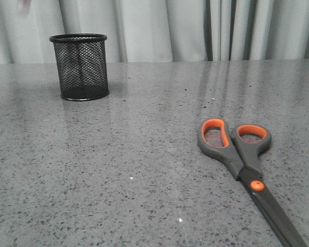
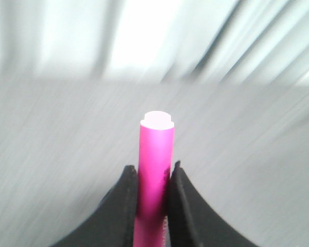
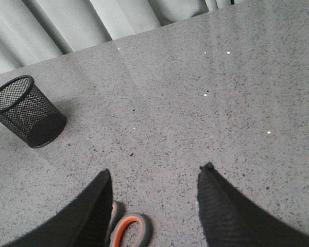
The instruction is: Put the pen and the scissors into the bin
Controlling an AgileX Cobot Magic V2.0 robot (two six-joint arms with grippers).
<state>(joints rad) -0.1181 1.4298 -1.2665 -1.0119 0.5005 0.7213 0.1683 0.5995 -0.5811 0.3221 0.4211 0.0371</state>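
Pen (image 2: 155, 159) stands clamped between the left jaws; scissors (image 1: 242, 164) lie flat on the surface (image 1: 118, 170) — under the part-open, empty right jaws.

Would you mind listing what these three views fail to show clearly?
- Pen: lower end hidden between the left gripper fingers, left wrist view; surroundings motion-blurred.
- Scissors: blade tips cut off by the front view's edge; the bottom edge cuts off most of them in the right wrist view.
- Bin: inside floor unseen.
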